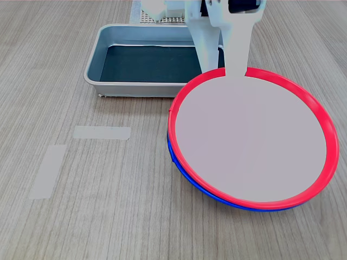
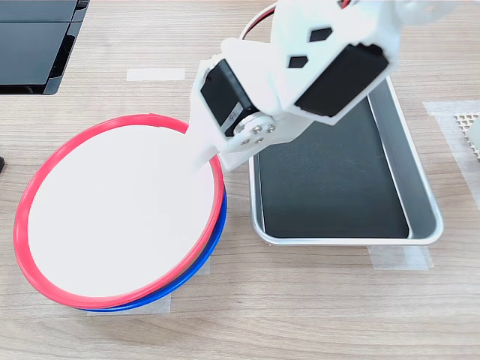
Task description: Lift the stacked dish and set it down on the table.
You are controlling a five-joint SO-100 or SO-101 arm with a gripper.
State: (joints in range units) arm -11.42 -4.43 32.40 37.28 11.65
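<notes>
The stacked dish (image 1: pixel 252 142) (image 2: pixel 120 214), a large red-rimmed plate with a pale centre, rests on a same-sized blue-rimmed plate (image 1: pixel 187 176) (image 2: pixel 214 236) on the wood-grain table (image 1: pixel 108 216) (image 2: pixel 315 300). My white gripper (image 1: pixel 227 75) (image 2: pixel 204 161) reaches down to the red rim's far edge in the first exterior view, which is its right edge in the second exterior view. One finger lies over the plate's inner surface and the other stands just outside the rim, so the jaws pinch the rim. The blue plate shows as a crescent under the red one.
A grey metal tray (image 1: pixel 103 59) (image 2: pixel 420 217) with a dark bottom stands right beside the plates, behind them in the first exterior view. Pale tape strips (image 1: pixel 102 132) (image 2: pixel 155 74) mark the tabletop. A black device (image 2: pixel 30 45) sits at the second exterior view's top left.
</notes>
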